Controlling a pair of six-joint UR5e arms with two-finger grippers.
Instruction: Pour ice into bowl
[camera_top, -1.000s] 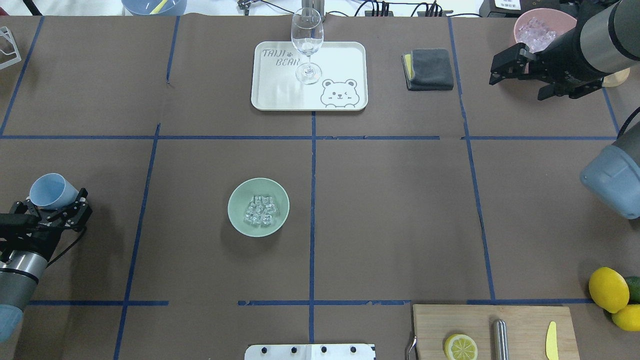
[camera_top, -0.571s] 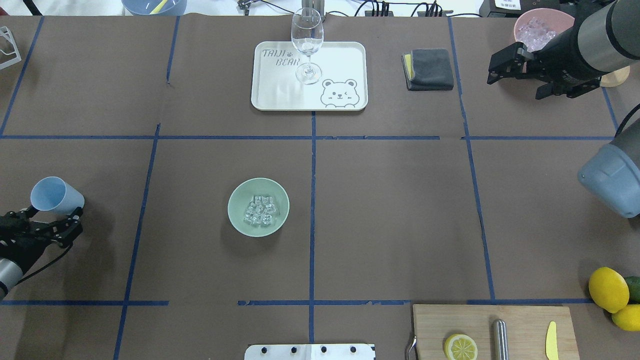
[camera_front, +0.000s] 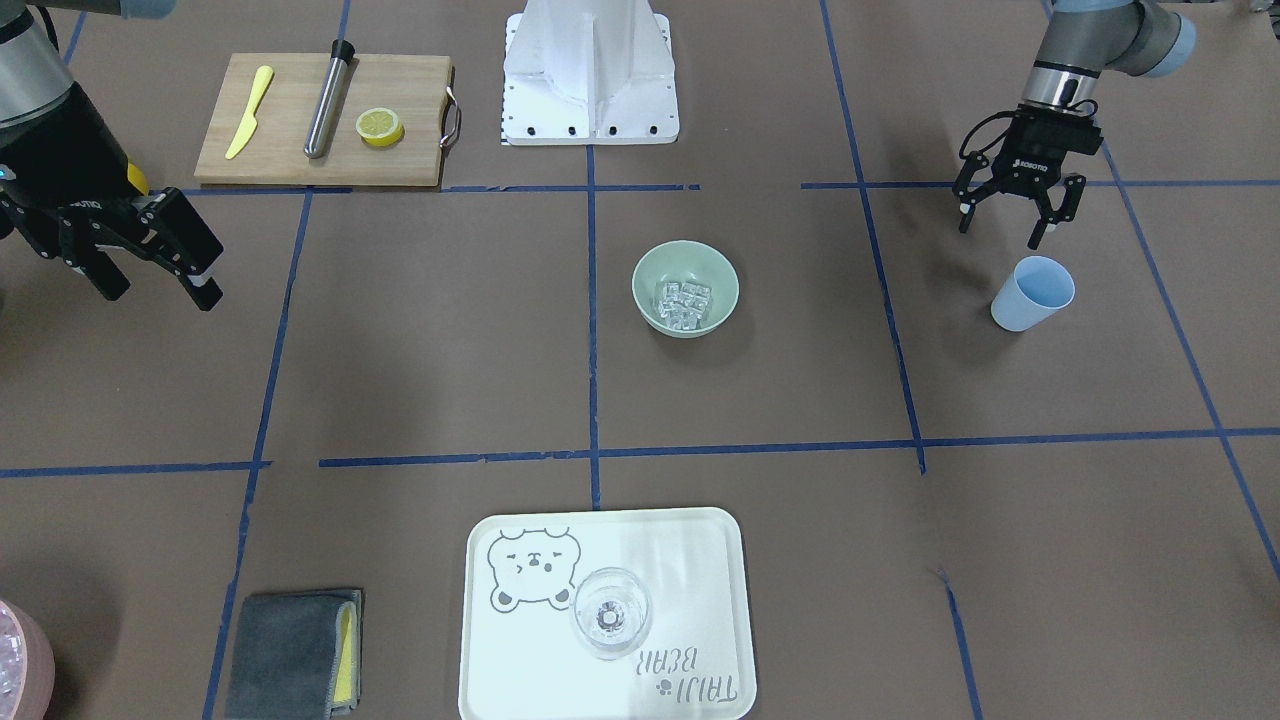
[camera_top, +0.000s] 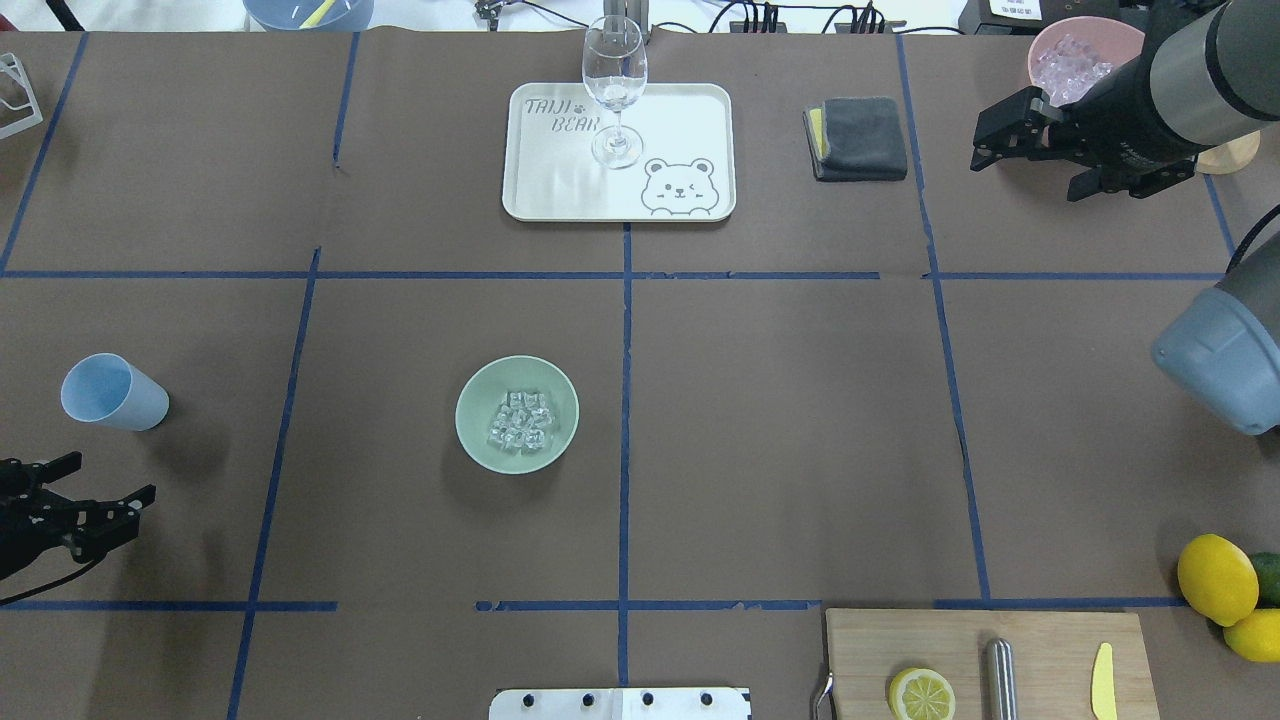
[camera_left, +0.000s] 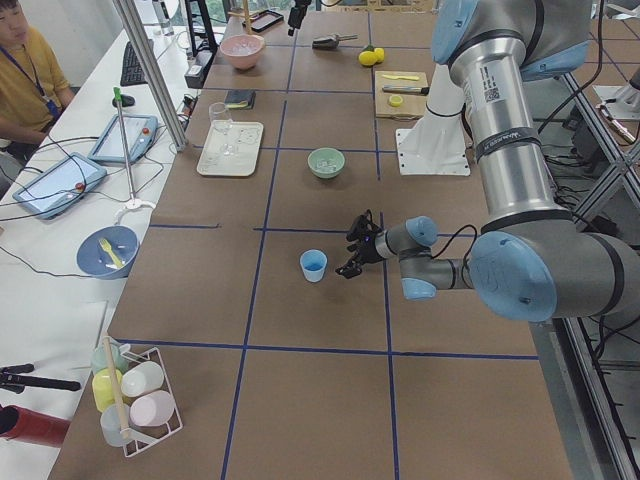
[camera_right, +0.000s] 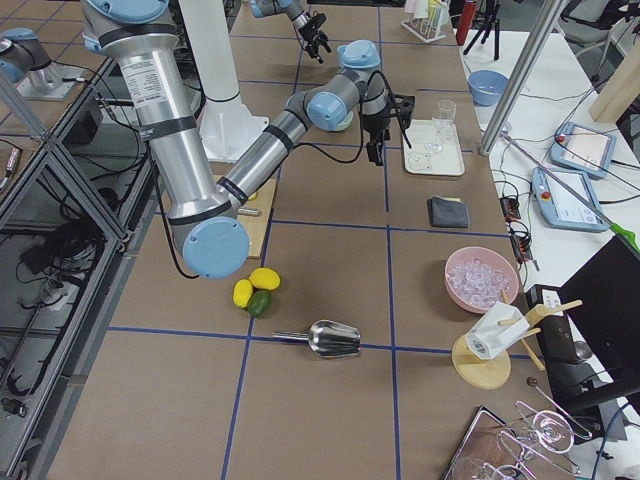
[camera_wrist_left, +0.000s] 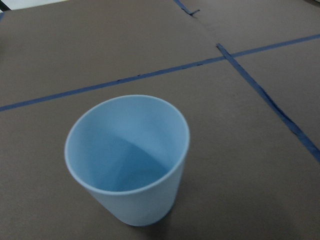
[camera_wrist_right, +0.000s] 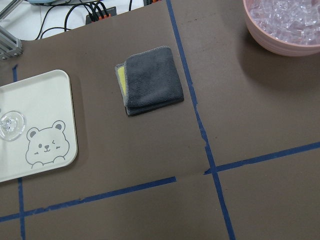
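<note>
Ice (camera_top: 519, 421) sits piled in the bowl (camera_top: 470, 425), well off from the left gripper (camera_front: 1009, 205), spread wide and empty, cup (camera_front: 1031, 293) upright just ahead. Right gripper (camera_front: 165, 262) gapes empty near the far edge.

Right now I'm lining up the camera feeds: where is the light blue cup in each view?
Front-facing: light blue cup right, below the left hand.
Overhead: far left.
Exterior left: centre.
Exterior right: not visible.
Left wrist: fills the centre.
Right wrist: absent.
Shared landmark: the bowl.
</note>
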